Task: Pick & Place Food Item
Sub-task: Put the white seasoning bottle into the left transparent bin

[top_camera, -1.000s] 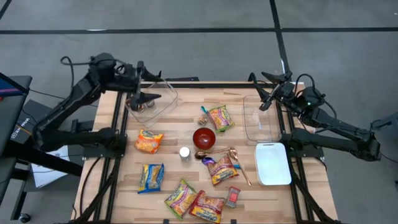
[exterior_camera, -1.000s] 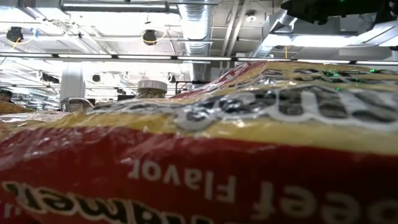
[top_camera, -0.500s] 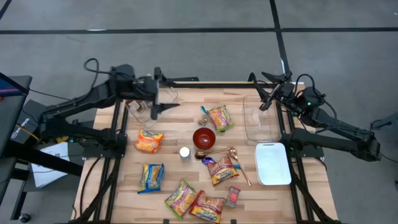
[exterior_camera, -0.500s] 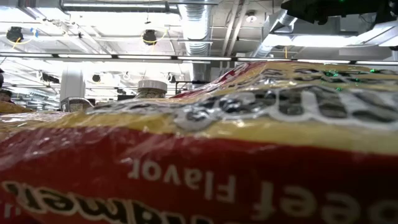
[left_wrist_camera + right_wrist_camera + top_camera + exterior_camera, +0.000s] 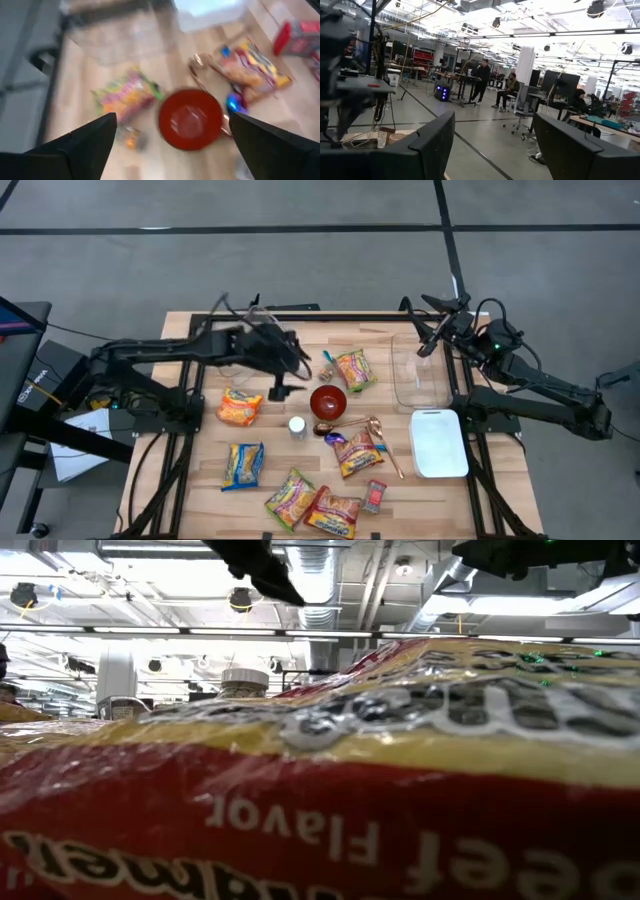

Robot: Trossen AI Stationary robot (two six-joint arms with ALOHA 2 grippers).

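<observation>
left gripper (image 5: 287, 372): spread, empty, just beside bowl (image 5: 328, 402)
right gripper (image 5: 428, 340): parted, waiting
risk: fingers clip bowl, tipping it

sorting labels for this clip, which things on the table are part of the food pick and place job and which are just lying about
Job:
left gripper, open
noodle packets
snack packet
clear containers

Lying about:
red bowl
spoon
white lid
small red box
</observation>
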